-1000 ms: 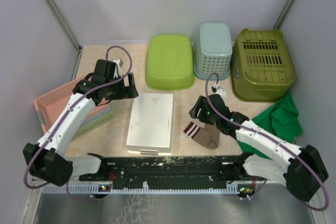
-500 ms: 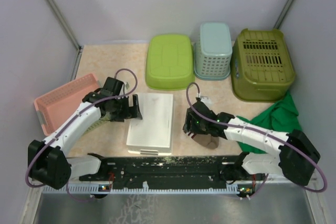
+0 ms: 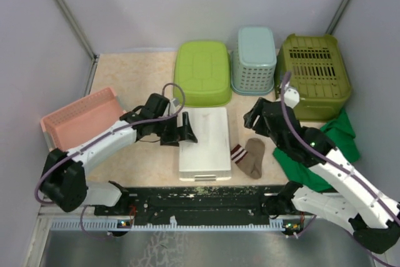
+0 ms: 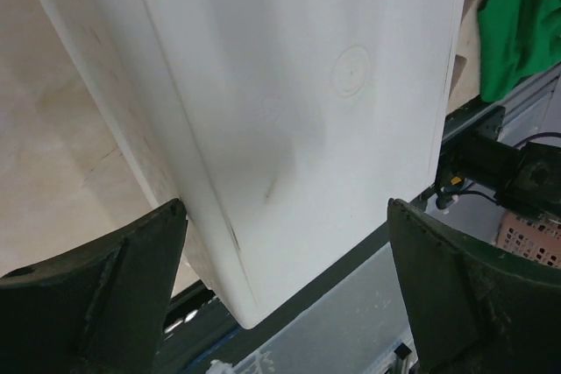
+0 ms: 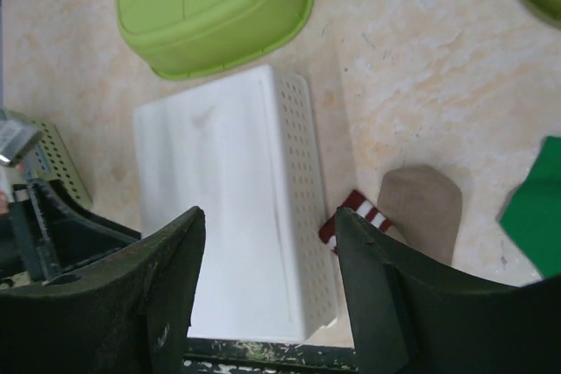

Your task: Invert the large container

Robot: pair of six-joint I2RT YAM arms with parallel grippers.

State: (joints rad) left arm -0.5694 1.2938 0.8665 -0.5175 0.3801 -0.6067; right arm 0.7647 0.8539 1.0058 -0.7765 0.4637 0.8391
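Left gripper [image 4: 280, 216] spread wide over bottom-up white perforated container [image 3: 206, 145], gripping nothing, right gripper [image 5: 267, 216] hung half open, empty, near striped sock [image 3: 251, 156]

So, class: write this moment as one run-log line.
bin: white, bottom up | left hand: open, at bin's left edge | right hand: open, empty, near sock

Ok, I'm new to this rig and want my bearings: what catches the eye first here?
The white container lies bottom-up at the table's centre, with the open left gripper at its left edge. Behind it, a lime tub, a pale blue basket and an olive basket stand overturned in a row. A striped sock lies just right of the container.
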